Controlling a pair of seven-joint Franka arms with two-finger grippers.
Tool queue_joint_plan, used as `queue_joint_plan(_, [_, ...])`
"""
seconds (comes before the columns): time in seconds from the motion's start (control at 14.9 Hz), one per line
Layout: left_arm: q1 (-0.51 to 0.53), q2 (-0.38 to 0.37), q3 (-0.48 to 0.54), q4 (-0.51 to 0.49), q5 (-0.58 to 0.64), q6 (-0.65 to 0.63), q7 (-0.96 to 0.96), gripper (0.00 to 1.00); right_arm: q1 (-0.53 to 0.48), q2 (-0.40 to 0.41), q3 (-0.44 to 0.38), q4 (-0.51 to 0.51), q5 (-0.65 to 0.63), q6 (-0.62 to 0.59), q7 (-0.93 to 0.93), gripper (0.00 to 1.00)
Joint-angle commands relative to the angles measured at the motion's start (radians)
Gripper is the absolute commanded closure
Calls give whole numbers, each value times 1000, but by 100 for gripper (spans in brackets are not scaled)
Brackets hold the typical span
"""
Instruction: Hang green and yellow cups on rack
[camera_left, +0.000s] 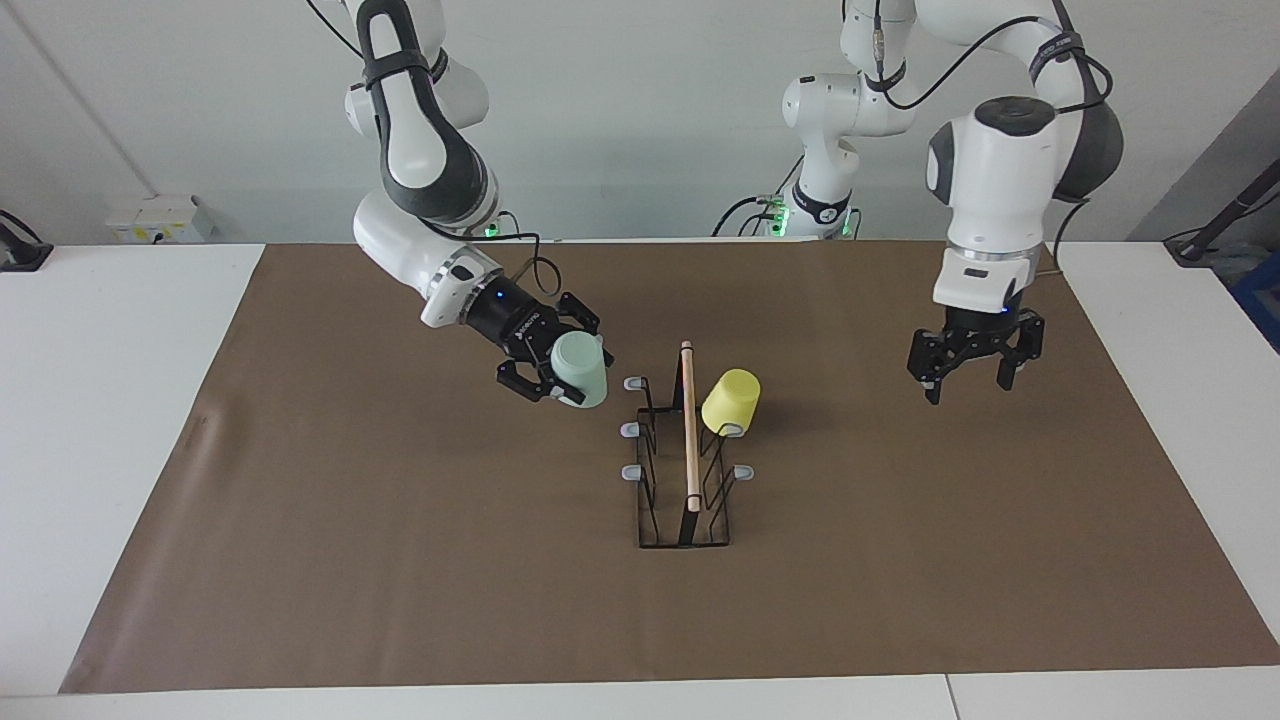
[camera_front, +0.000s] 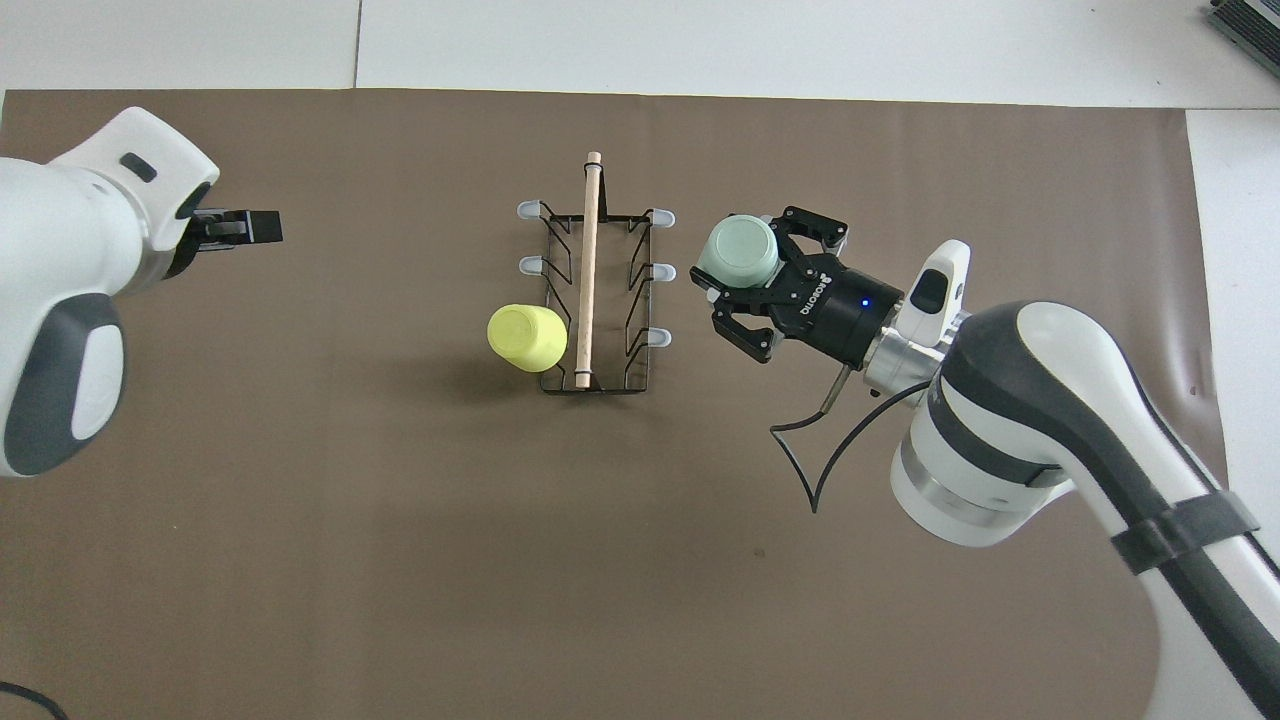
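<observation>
In the facing view, at centre-left of the frame, the right arm's black two-finger gripper (camera_left: 568, 375) is seen clamped on the pale mint green tapered plastic cup (camera_left: 580, 368), which is carried tilted in the air, base outward. The cup is held just beside the black wire rack with the light wooden top rod (camera_left: 686, 455), near the grey-tipped pegs on that side, with a small gap to the nearest one. In the overhead view the same gripper (camera_front: 738, 288) and green cup (camera_front: 739, 251) appear right of centre, next to the rack (camera_front: 593, 300).

At mid-frame in the facing view, the bright yellow tapered plastic cup (camera_left: 731, 401) is hung upside down and slanted on a peg of the rack, on the side toward the left arm; it is gripped by nothing. In the overhead view it (camera_front: 527, 336) lies left of the rod.

At the right of the facing view, the left arm's black gripper (camera_left: 966, 385) is held empty, fingers spread wide and pointing down, over bare mat, well apart from the rack and yellow cup. In the overhead view only part of it (camera_front: 240, 227) shows, at upper left.

The brown paper mat (camera_left: 400, 560) is spread over a white table (camera_left: 110, 400); a pale wall (camera_left: 620, 110) is seen at the top of the facing view.
</observation>
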Motion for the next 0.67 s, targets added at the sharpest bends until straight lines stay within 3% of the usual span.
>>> queue_joint_plan(0.0, [72, -8, -11, 57, -137, -141, 193, 0, 67, 6, 0, 0, 107, 90, -52, 100])
queue_joint_plan(0.34, [88, -11, -18, 169, -160, -433, 257, 0, 121, 45, 0, 3, 350, 116, -233, 100])
queue_joint_plan(0.6, [94, -64, -57, 169, -159, -563, 273, 0, 118, 56, 0, -3, 357, 115, -261, 100])
